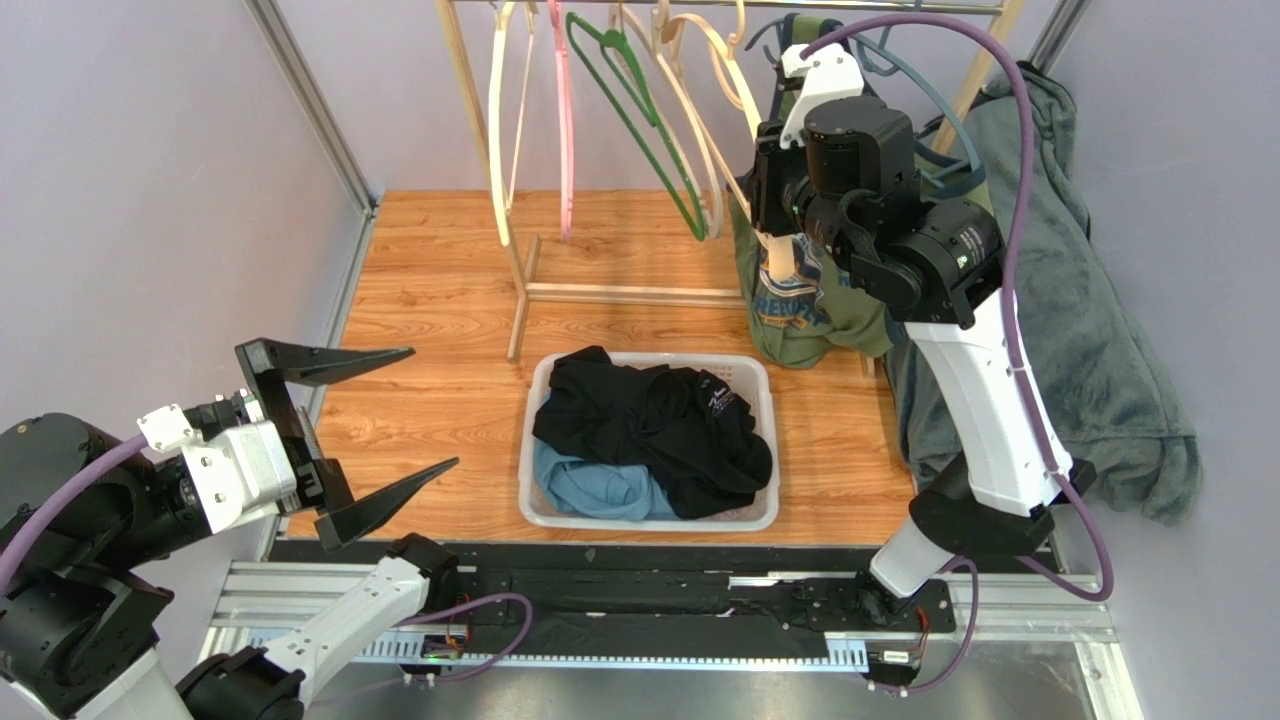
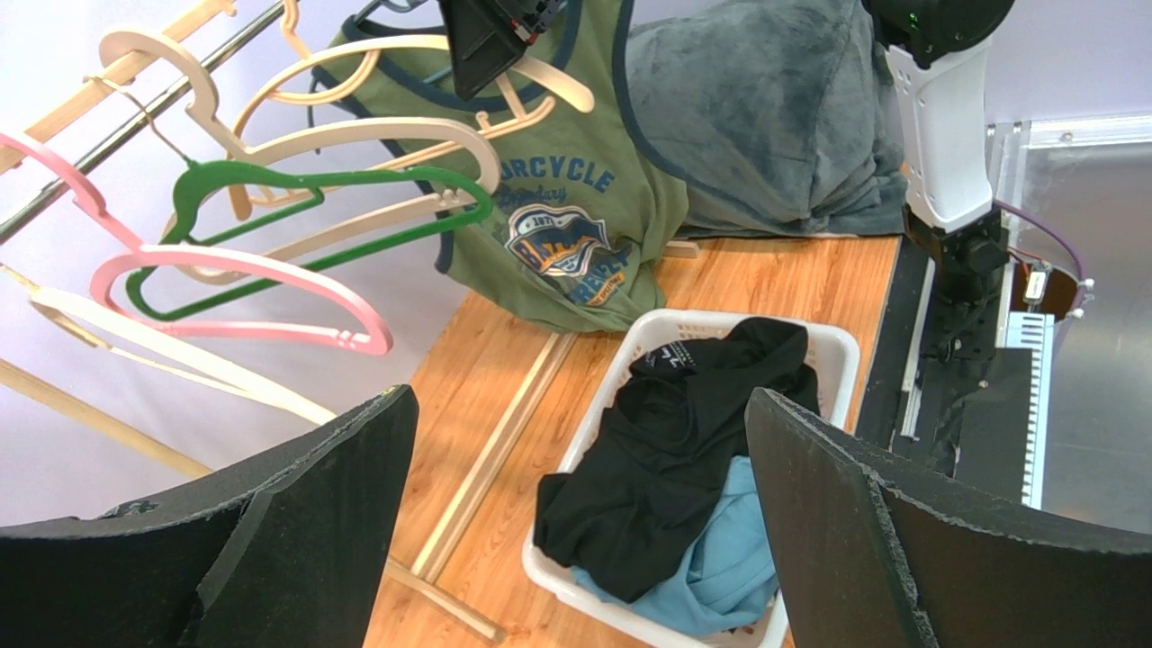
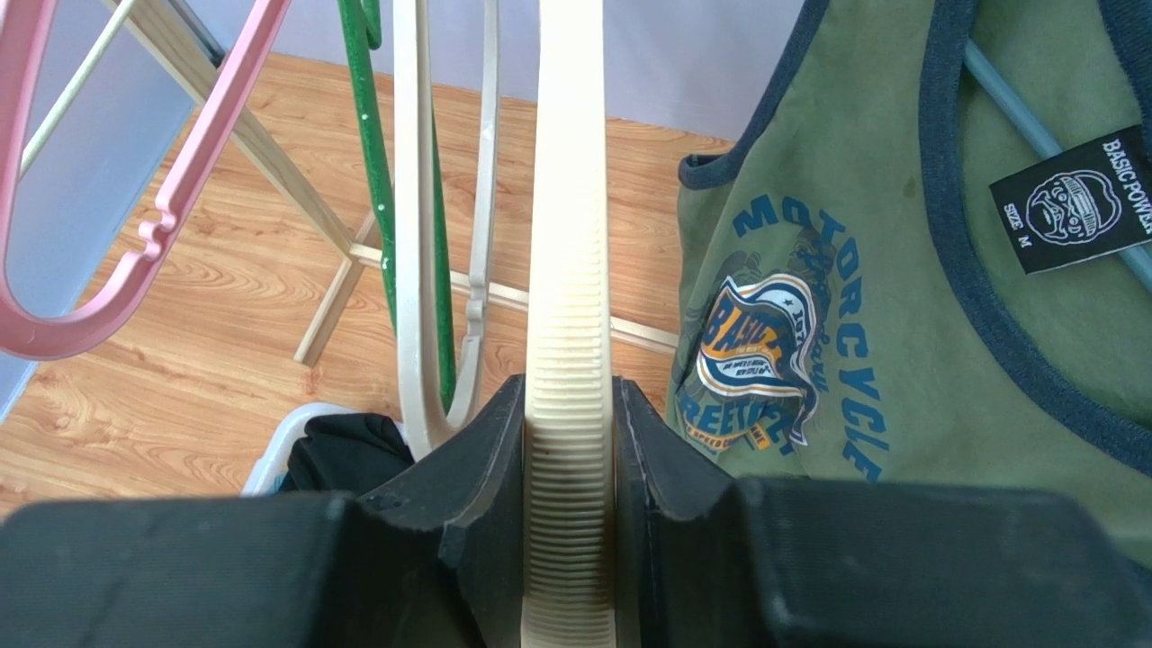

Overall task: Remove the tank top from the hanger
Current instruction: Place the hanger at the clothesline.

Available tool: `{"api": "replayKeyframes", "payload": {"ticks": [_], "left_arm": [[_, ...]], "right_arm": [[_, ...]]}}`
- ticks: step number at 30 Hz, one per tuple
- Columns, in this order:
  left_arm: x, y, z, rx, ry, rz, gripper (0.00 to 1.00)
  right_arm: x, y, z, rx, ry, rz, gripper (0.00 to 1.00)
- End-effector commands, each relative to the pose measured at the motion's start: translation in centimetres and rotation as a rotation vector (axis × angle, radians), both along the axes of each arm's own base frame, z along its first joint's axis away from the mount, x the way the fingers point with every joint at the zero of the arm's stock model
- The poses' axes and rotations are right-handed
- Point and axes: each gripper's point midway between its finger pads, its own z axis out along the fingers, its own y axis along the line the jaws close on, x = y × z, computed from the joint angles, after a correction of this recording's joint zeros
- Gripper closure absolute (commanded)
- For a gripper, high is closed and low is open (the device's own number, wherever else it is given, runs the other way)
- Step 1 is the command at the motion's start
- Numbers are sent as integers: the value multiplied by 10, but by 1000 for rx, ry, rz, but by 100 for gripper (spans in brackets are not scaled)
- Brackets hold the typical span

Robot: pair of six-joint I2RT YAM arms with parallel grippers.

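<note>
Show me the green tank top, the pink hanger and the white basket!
Green tank top (image 2: 582, 203), left wrist view, on its printed front.
Pink hanger (image 2: 230, 254), left wrist view, on its upper arm.
White basket (image 1: 529, 450), top view, on its left rim.

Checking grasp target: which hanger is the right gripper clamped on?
The cream ribbed hanger beside the olive tank top; the right gripper is shut on it. The pink hanger and green hanger hang free.

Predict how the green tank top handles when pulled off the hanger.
Likely floppy: the tank top hangs in soft folds, so it should sag and bunch. Probably light; the fabric looks thin. The ribbed hanger beside it looks grippy, so cloth may drag there.
</note>
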Motion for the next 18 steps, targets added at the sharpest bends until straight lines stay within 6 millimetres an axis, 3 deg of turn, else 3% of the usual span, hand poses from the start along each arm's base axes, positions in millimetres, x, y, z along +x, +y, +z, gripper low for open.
{"api": "replayKeyframes", "payload": {"ticks": [1,12,18], "left_arm": [[0,1,2,-10,-8,9,1],[0,2,-2,-1,-2,11,1],[-2,2,-3,1,-6,11,1]], "right_arm": [[-4,-9,29,60,-90,-13,100],[6,-24,37,108,-103,-29,100],[3,-19,46,175,-119,35,100]]}}
